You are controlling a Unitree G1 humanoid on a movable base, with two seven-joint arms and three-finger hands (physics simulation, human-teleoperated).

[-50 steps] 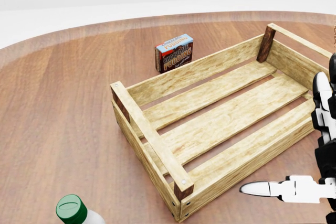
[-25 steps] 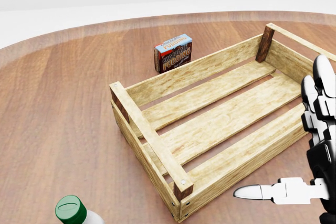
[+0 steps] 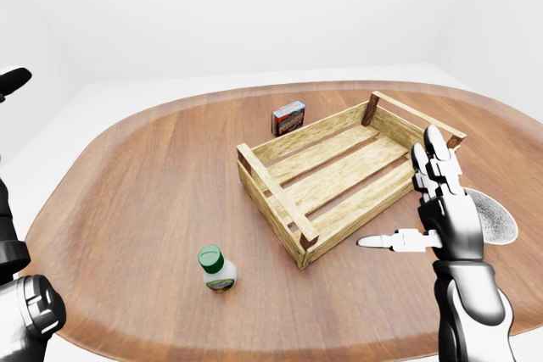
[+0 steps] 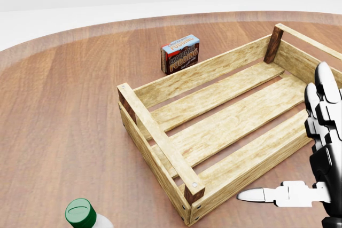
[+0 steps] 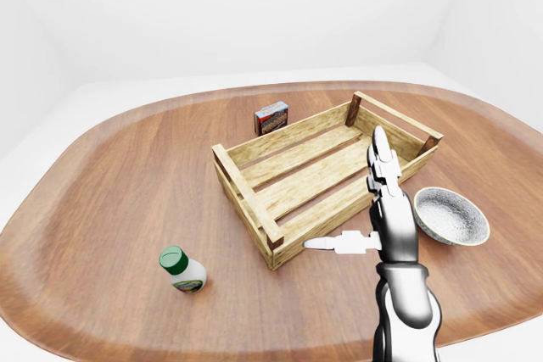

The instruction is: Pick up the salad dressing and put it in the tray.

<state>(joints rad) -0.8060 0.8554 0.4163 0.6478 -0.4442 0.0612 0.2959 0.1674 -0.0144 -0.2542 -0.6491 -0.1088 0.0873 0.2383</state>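
The salad dressing bottle (image 3: 217,267), white with a green cap, stands upright on the wooden table, to the lower left of the tray; only its cap and the top of its body show in the head view (image 4: 81,213). The tray (image 3: 273,195) is an empty slatted wooden crate at the middle of the table. My right hand (image 3: 405,201) is open, fingers (image 4: 322,100) pointing up and thumb pointing left, by the crate's lower right side and far from the bottle. My left arm (image 3: 24,315) shows at the left edge of the left-eye view, with a dark tip (image 3: 13,80) above it; its fingers are unclear.
A chocolate pudding box (image 4: 180,53) stands just above the crate's upper left side. A grey bowl (image 5: 446,214) sits to the right of the crate, behind my right hand. The oval table's edge (image 5: 51,328) curves close below the bottle.
The whole head view has shifted slightly right, so the camera moved. My right hand has come further left into the view, fingers raised over the crate's right end.
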